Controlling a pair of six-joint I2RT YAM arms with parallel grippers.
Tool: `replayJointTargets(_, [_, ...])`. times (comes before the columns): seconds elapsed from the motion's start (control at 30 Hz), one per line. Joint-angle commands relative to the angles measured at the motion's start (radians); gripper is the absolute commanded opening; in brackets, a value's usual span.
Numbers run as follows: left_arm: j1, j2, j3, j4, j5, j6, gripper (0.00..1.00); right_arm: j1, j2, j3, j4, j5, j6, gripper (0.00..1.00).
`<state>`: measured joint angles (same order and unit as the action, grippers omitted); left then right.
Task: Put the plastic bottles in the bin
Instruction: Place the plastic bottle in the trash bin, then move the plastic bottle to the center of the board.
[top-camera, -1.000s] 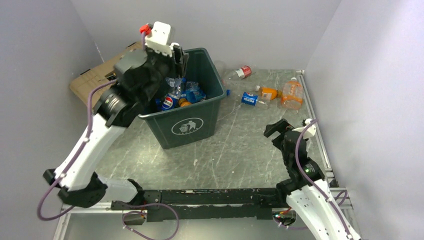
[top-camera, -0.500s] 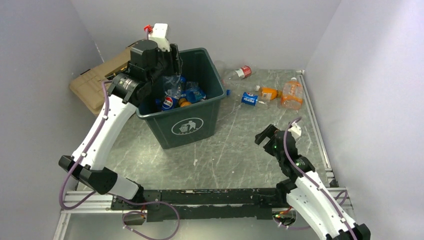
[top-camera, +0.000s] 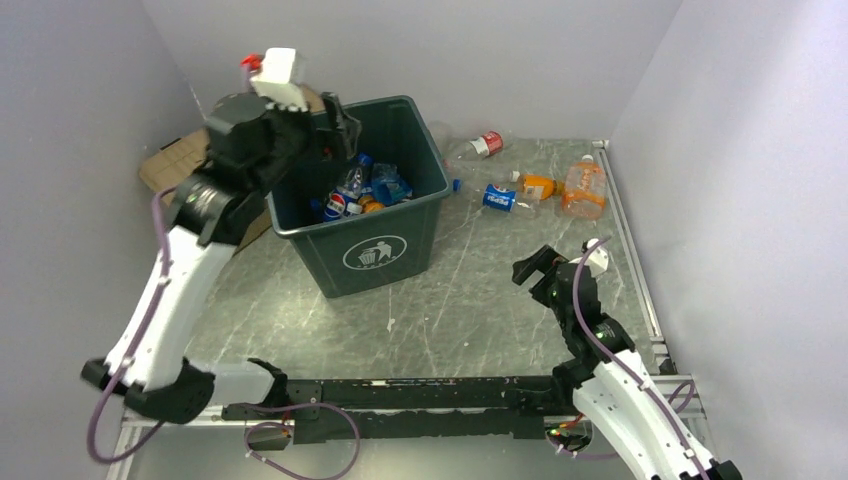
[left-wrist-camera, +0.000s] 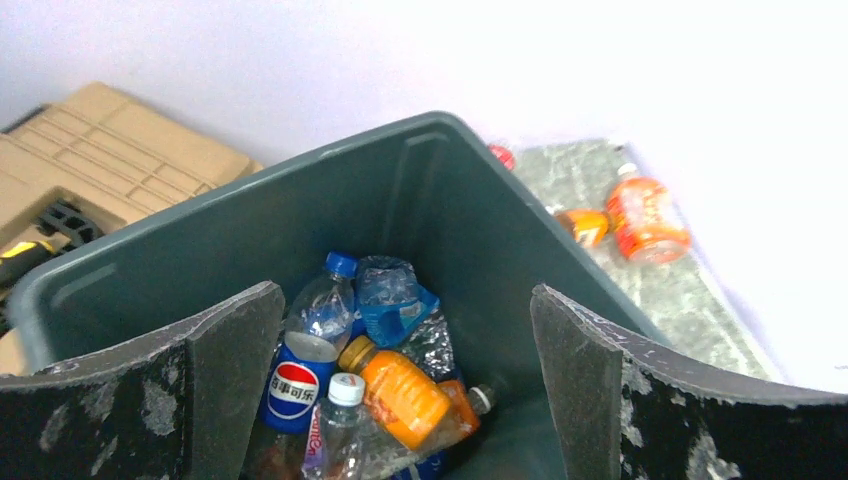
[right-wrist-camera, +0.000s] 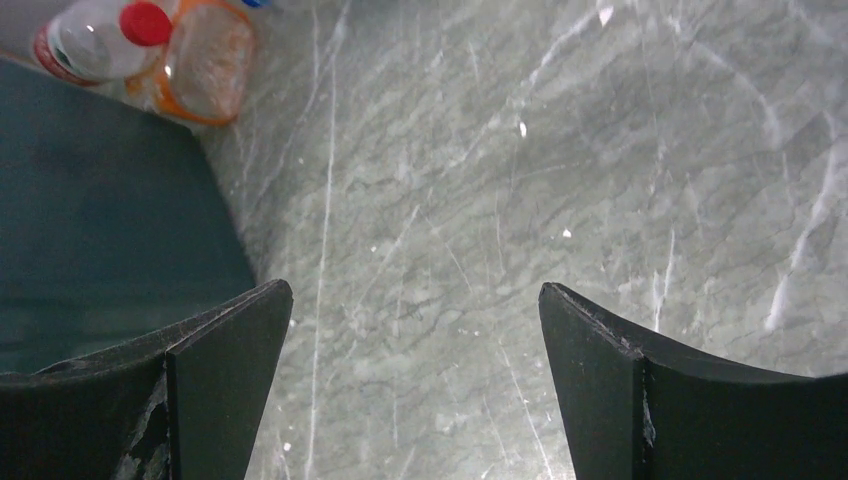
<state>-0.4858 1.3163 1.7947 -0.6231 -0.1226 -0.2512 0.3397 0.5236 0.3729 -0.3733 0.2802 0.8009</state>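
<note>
Left gripper (left-wrist-camera: 405, 295) gapes empty above the green bin (top-camera: 420, 235), having just released a bottle onto the plastic bottles (left-wrist-camera: 400, 395) inside; right gripper (right-wrist-camera: 415, 290), equally wide and empty, hovers right of the bin.

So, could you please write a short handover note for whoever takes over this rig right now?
Left gripper: open, empty, above the bin.
Right gripper: open, empty, over the table.
Done: several bottles in the bin, including a Pepsi bottle and an orange drink bottle.
Left: at least four on the table right of the bin: red-label bottle, second Pepsi bottle, small orange bottle, large orange bottle.
</note>
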Motion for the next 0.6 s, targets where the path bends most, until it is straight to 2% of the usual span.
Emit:
replayJointTargets(0.0, [0.001, -0.204, -0.010, -0.025, 0.001, -0.034, 0.99, -0.004, 0.000, 0.103, 0.029, 0.081, -0.022, 0.99])
replayJointTargets(0.13, [0.002, -0.383, -0.161, 0.015, 0.027, -0.037, 0.99, -0.005, 0.054, 0.169, 0.047, 0.165, 0.012, 0.98])
replayJointTargets(0.3, [0.001, -0.486, -0.242, -0.001, 0.073, -0.077, 0.99, -0.045, 0.213, 0.282, 0.138, 0.211, 0.020, 0.97])
replayJointTargets(0.43, [0.002, -0.537, -0.303, 0.004, 0.141, -0.115, 1.00, -0.138, 0.381, 0.358, 0.213, 0.197, 0.047, 0.96])
replayJointTargets(0.57, [0.002, -0.594, -0.376, 0.026, 0.138, -0.152, 0.99, -0.249, 0.556, 0.412, 0.263, 0.186, 0.061, 0.95])
